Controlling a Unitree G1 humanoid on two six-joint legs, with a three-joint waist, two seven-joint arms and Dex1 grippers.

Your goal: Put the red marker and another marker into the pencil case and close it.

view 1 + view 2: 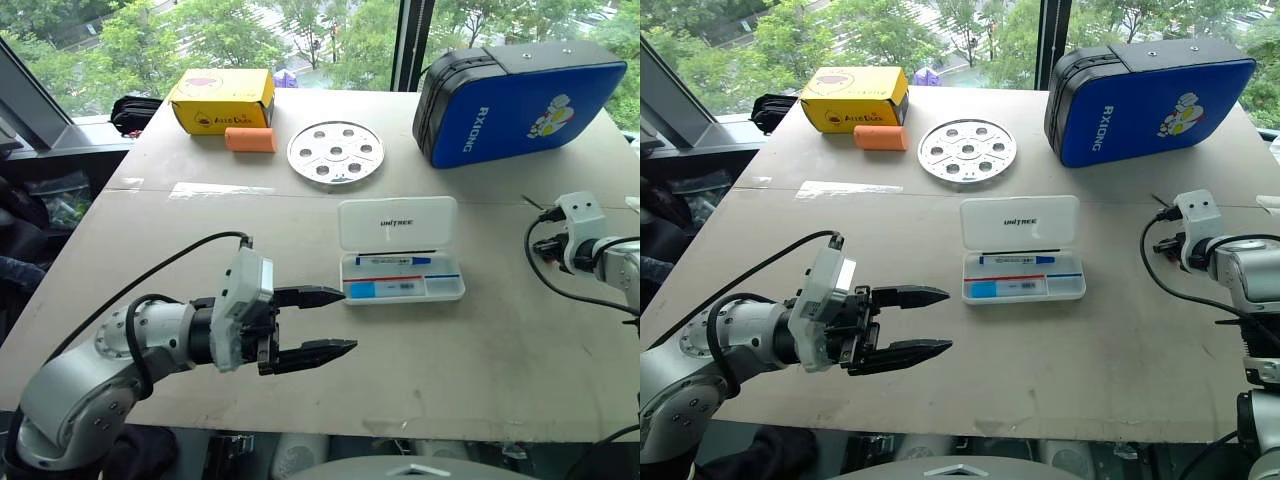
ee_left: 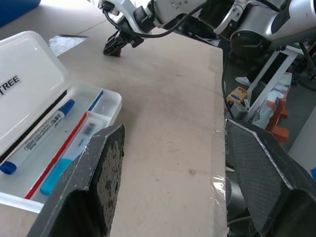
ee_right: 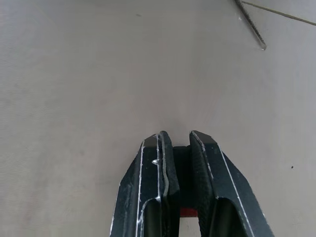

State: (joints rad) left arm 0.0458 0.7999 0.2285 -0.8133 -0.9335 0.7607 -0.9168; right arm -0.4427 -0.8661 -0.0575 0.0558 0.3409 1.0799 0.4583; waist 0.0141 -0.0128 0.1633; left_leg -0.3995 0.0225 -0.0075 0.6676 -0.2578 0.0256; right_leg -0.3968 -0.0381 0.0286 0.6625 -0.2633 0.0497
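— Where's the flat white plastic hinged pencil case [image 1: 402, 262]?

— Lid up at table centre, a blue marker [image 1: 394, 260] inside. My left gripper [image 1: 330, 322], at its seven o'clock, gapes empty.

— And the right gripper [image 3: 176, 143]?

— Nipped almost closed on something red [image 3: 188, 213], probably the red marker. So slight a hold might slip.

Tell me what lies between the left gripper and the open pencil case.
Nothing: in the left eye view only bare table separates the left gripper from the pencil case.
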